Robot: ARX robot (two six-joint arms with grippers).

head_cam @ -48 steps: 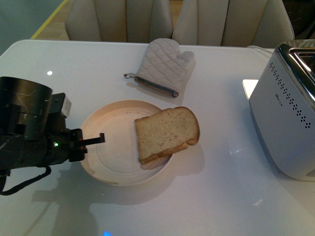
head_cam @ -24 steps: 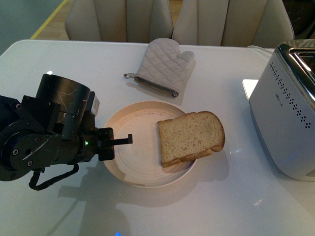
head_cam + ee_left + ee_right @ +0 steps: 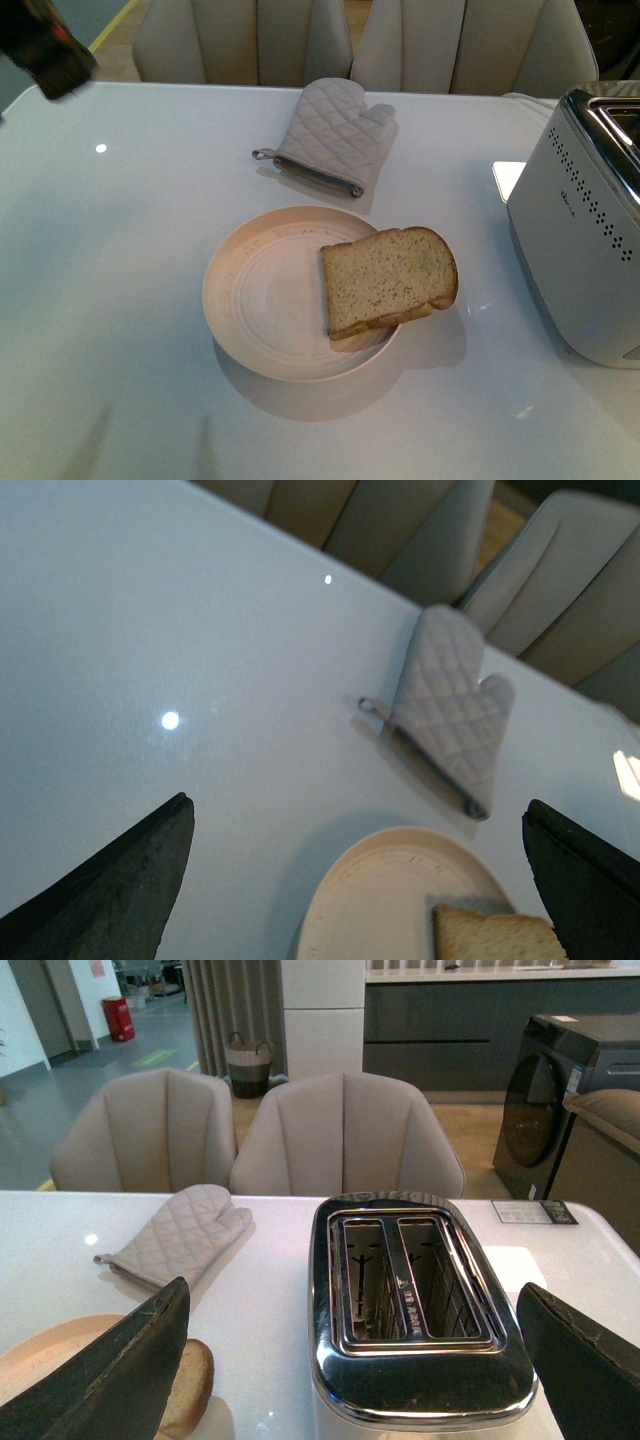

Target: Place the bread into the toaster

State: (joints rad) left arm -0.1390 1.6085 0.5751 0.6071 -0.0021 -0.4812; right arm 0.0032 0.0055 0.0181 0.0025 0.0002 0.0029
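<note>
Left fingers (image 3: 105,885) apart over glossy white table (image 3: 120,300)

Left gripper (image 3: 355,802), right gripper (image 3: 352,1288): fingers (image 3: 120,880) apart (widely).

Glossy white table (image 3: 120,300), carrying: one round cream plate (image 3: 265,300), near the centre; one grey quilted oven mitt (image 3: 333,135), lying flat beyond the plate, apart from it; one silver-white toaster (image 3: 585,250), upright at the right side.
</note>
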